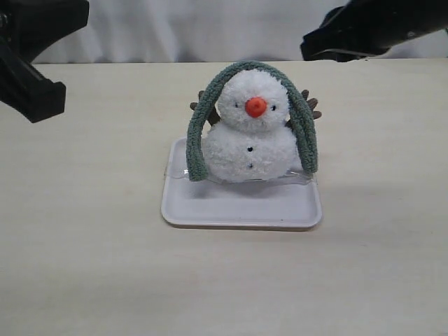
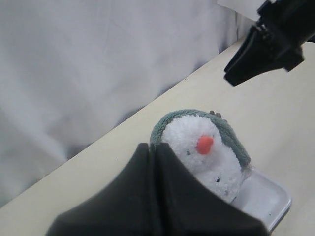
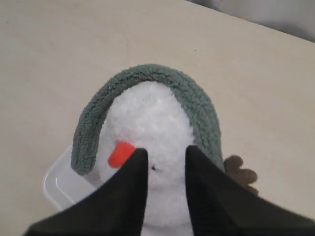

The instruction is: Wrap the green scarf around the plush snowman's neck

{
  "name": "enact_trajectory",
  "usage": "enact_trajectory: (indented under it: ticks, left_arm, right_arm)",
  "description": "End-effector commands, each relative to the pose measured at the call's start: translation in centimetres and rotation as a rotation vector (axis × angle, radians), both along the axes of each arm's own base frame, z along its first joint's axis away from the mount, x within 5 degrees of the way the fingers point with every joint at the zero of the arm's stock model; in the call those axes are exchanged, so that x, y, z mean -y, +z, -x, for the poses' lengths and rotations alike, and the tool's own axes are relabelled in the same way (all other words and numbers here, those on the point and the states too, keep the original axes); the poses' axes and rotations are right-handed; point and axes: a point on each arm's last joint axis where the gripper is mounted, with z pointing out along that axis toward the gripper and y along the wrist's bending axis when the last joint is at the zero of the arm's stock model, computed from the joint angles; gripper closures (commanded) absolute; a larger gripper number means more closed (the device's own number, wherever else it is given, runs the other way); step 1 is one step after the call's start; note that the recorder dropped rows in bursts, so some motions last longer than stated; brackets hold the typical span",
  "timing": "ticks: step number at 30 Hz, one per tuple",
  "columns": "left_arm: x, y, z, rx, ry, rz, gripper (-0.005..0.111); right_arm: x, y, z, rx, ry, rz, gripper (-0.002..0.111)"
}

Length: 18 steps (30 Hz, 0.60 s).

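The left gripper [image 2: 153,147] has its black fingers pressed together, empty, raised off the pale beige bench [image 1: 84,245]. The right gripper [image 3: 166,152] is slightly parted and holds nothing, hanging over the fluffy white plush snowman [image 1: 248,150]. The grey-green ribbed knit scarf [image 1: 199,129] arches over the snowman's head, not the neck [image 1: 252,124], with both ends hanging to the white rectangular plastic tray [image 1: 238,210].

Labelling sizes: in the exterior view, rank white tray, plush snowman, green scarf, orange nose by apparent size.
1. white tray
2. plush snowman
3. green scarf
4. orange nose
Snowman and scarf are fairly close.
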Motion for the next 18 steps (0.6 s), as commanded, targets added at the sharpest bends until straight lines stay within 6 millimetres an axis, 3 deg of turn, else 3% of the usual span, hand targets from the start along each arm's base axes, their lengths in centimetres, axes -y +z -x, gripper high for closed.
enact_trajectory:
  ticks: [1,10,18]
  left_arm:
    - [-0.1,0.1,0.0,-0.003,0.006,0.021,0.107]
    - [-0.1,-0.2,0.1,-0.032,0.005,-0.001,0.107]
    - [-0.2,-0.8,0.3,-0.091,0.003,-0.046,0.107]
  right_arm:
    - [-2.3,-1.6,-3.0,0.013,0.045,0.036,0.066]
    - [-3.1,-4.2,-7.3,-0.022,0.022,0.106,0.072]
    - [-3.9,-5.4,-8.9,-0.104,0.084,0.132,0.071]
